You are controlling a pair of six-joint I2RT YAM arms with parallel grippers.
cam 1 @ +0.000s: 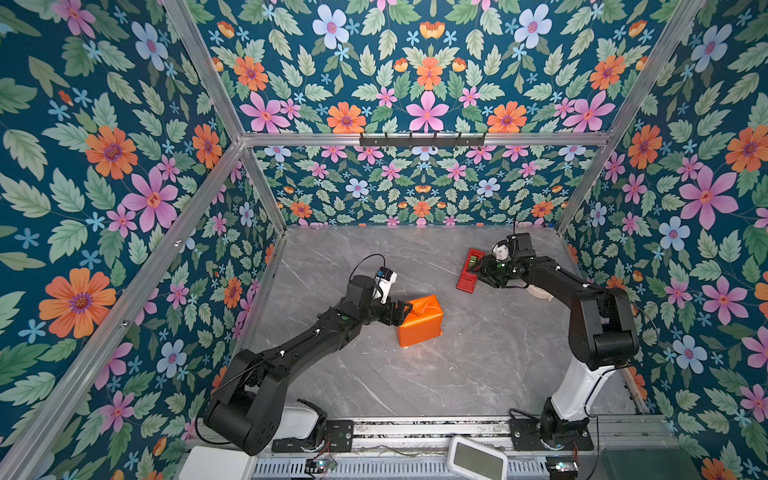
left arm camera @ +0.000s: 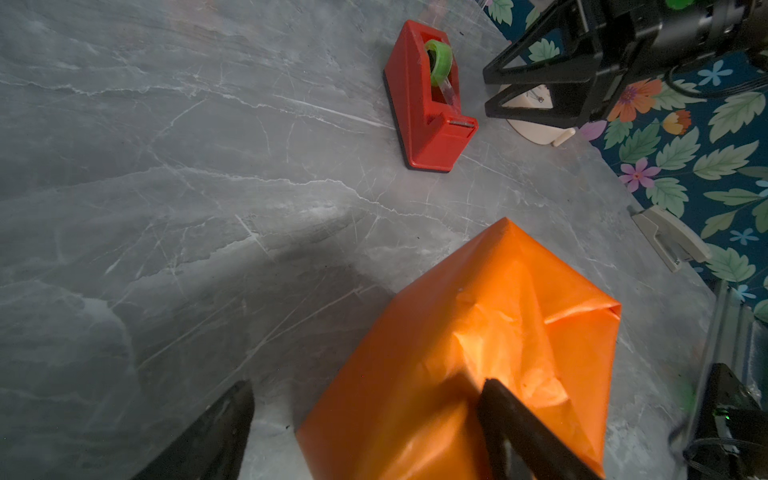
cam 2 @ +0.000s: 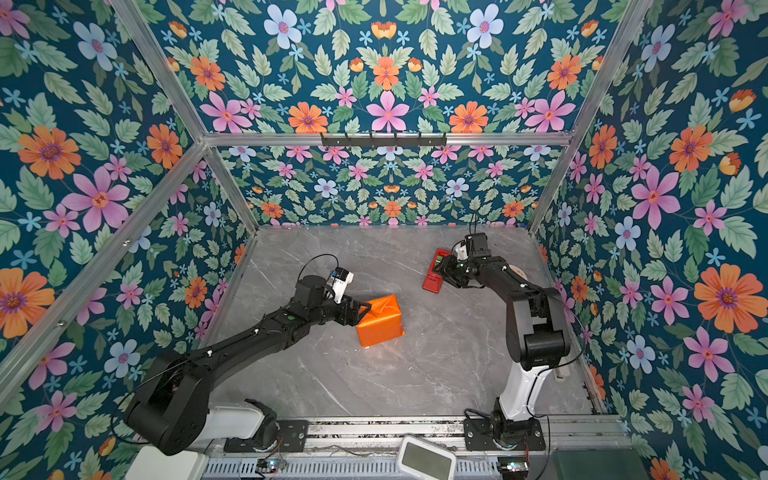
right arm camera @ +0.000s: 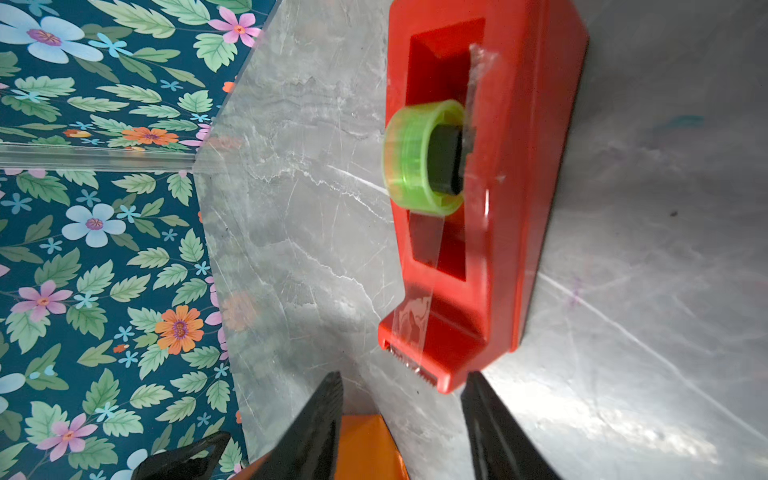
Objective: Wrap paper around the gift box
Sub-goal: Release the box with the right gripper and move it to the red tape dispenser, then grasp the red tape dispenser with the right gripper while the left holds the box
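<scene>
Black right pincer (right arm camera: 405, 376), jaws apart, sits just at the cutter end of the red tape dispenser (right arm camera: 540, 187), whose long axis runs straight away from it. Well apart from the dispenser, orange paper (left arm camera: 519, 299) hides the gift box. The left pincer (left arm camera: 368, 382), spread, rests one finger on it.

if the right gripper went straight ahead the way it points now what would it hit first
The red tape dispenser. Its toothed cutter end, with the loose tape on it, sits just ahead of the right gripper, roughly in line with the gap between its open jaws. The exact gap is hard to judge.
</scene>
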